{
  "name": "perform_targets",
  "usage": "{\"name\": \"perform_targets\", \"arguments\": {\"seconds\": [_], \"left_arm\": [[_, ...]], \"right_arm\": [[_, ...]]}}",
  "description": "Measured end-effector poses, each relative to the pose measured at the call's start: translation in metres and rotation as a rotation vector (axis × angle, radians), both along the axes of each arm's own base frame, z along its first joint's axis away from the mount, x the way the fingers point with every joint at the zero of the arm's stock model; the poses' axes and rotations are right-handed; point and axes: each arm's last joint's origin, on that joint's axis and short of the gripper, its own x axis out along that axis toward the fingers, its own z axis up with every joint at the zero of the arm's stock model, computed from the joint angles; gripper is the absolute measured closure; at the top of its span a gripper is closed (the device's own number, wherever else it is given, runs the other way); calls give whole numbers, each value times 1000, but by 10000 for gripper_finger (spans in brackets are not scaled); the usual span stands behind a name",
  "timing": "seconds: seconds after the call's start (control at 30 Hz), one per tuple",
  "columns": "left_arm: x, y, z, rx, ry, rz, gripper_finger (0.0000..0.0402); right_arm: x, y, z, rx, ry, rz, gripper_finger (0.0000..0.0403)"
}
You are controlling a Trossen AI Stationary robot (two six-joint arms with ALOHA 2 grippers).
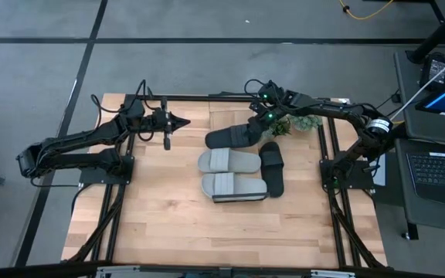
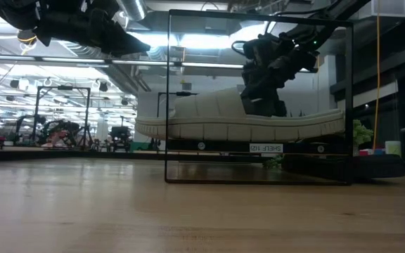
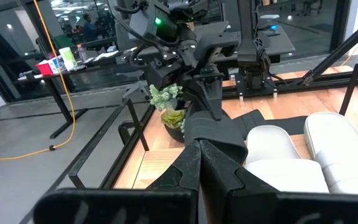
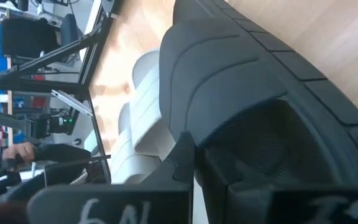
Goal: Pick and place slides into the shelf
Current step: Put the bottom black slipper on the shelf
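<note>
- The right gripper (image 1: 263, 122) sits near the far edge of the worktop (image 1: 161, 232), its fingers closed on the strap of a black slide (image 1: 234, 137); the right wrist view shows the strap pinched between them
- That black slide lies angled, its toe end toward the potted plant (image 1: 288, 125) at the far right
- Two grey slides (image 1: 230, 174) rest side by side around the worktop's middle, and a second black slide (image 1: 273, 168) lies just beside them on the right
- The shelf (image 2: 259, 98) shows clearly only in the low view, as a thin black frame standing around the slides; I cannot make out its plank top
- The left gripper (image 1: 174, 120) hangs over the far-left part of the worktop, fingers pressed together and holding nothing
- To do this step well, I judge the grip should open and let the slide go where it is, beside the grey pair, without knocking them
- Writing: a small white label low on the frame in the low view, too small to read with confidence
</note>
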Motion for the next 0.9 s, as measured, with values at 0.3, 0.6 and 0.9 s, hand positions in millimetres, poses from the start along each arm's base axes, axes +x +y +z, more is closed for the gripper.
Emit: {"name": "perform_targets", "arguments": {"seconds": [0.3, 0.6, 0.9], "left_arm": [[0, 0, 0, 0, 0, 0, 402], [0, 0, 0, 0, 0, 0, 402], [0, 0, 0, 3, -4, 0, 402]], "right_arm": [[-1, 5, -4, -22, 64, -8, 392], [0, 9, -6, -24, 75, 4, 392], [-6, 11, -20, -41, 122, 0, 392]]}}
